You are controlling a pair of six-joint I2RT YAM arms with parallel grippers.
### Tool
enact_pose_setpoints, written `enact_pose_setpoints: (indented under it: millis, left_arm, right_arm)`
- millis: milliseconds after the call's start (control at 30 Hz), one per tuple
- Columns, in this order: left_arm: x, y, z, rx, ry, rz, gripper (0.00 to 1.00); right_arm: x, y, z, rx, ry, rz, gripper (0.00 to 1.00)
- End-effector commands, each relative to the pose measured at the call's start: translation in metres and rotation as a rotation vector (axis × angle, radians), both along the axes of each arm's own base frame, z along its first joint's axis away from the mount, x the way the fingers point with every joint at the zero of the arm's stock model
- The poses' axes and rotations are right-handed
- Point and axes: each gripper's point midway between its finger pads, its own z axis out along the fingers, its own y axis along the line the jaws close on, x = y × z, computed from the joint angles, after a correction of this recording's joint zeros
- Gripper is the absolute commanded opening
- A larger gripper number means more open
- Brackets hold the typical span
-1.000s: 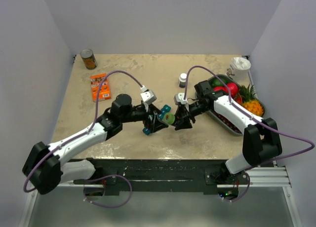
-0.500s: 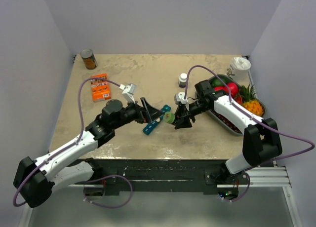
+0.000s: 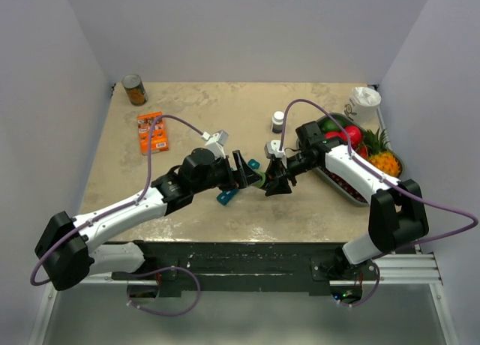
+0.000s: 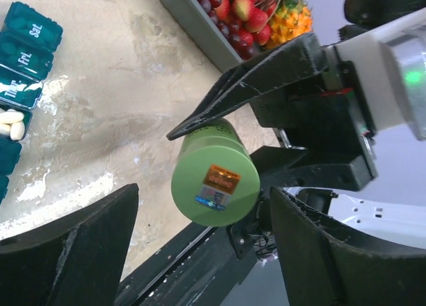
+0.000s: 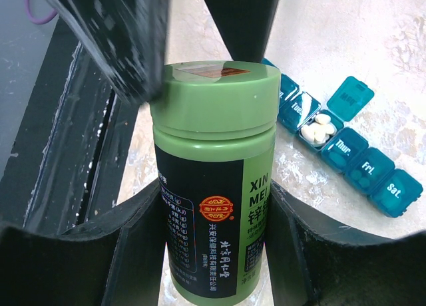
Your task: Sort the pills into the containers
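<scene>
Right gripper (image 5: 214, 253) grips a capped green pill bottle (image 5: 213, 153). Left gripper (image 4: 210, 216) is wide open around its cap. The teal containers (image 5: 346, 153) lie on the desk (image 3: 195, 112). One open compartment (image 5: 318, 130) holds white pills, so most of the sorting likely remains.

The left arm (image 3: 120, 214) and the right arm (image 3: 358, 171) look the same: long white tubes joined by big round black joints (image 3: 199, 165). A thin purple cable (image 3: 161, 120) loops along each one. A small grey box (image 3: 217, 142) sits near each wrist. The left end effector (image 4: 203, 188) and the right end effector (image 5: 214, 186) are black, with flat, pointy fingers (image 4: 73, 253). At 6 o'clock in the top view, both arms sit on a black bar (image 3: 247, 259). A green light (image 4: 413, 76) glows on the right arm's silver ring (image 4: 399, 50).
</scene>
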Motion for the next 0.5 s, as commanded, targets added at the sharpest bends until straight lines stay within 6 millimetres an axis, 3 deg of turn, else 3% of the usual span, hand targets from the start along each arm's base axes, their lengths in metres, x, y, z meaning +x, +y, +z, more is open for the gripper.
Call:
enact_pose_setpoints:
  millis: [0,133,233,267,367,433,467]
  left_arm:
    - [0.009,-0.013,0.018,-0.023,-0.031,-0.004,0.81]
    - [0.009,-0.018,0.017,-0.013,-0.040,-0.022,0.70]
    - [0.007,-0.019,0.013,0.004,-0.053,-0.050,0.49]
    - [0.005,-0.021,0.012,0.006,-0.061,-0.072,0.32]
    - [-0.004,-0.025,0.007,0.032,-0.152,-0.184,0.00]
    - [-0.011,-0.022,-0.004,0.097,-0.279,-0.295,0.00]
    - [-0.026,-0.028,0.004,0.052,-0.354,-0.410,0.00]
  right_arm:
    - [0.007,0.006,0.016,0.051,-0.033,0.008,0.00]
    - [0.007,0.006,0.016,0.052,-0.034,0.008,0.00]
    - [0.007,0.006,0.016,0.052,-0.034,0.008,0.00]
    - [0.006,0.007,0.016,0.053,-0.034,0.010,0.00]
    - [0.006,0.007,0.017,0.053,-0.034,0.010,0.00]
    - [0.006,0.007,0.017,0.057,-0.032,0.011,0.00]
    - [0.005,0.007,0.017,0.058,-0.034,0.013,0.00]
